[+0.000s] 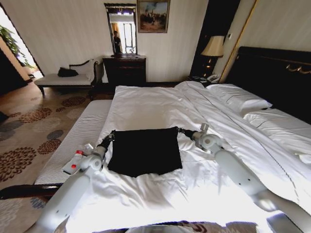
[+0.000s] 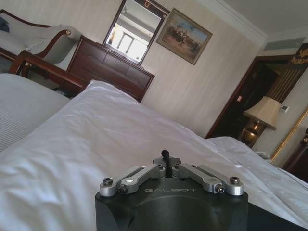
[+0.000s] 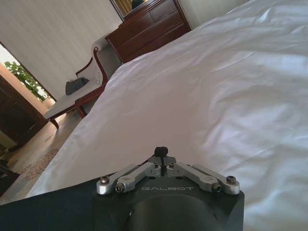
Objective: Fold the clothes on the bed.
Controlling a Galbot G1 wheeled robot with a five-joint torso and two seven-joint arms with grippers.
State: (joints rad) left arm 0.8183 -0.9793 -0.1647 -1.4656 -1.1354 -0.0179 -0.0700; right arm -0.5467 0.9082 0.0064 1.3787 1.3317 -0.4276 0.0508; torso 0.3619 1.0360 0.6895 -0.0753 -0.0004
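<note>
On the white-sheeted bed [image 1: 160, 104], the black T-shirt [image 1: 145, 150] lies flat as a folded rectangle near the foot, the left end effector [image 1: 111, 137] closed on its far left corner and the right end effector [image 1: 181, 130] closed on its far right corner.

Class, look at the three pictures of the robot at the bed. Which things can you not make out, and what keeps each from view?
- The T-shirt's lettering: head view, the cloth looks plain black.
- Left tool's grip on the T-shirt: head view, its fingers merge with the dark cloth.
- Right tool's grip: head view, likewise.
- Most of the T-shirt: both wrist views, cut off by the bottom edge.
- The headboard's near end: head view, cut off by the right edge.
</note>
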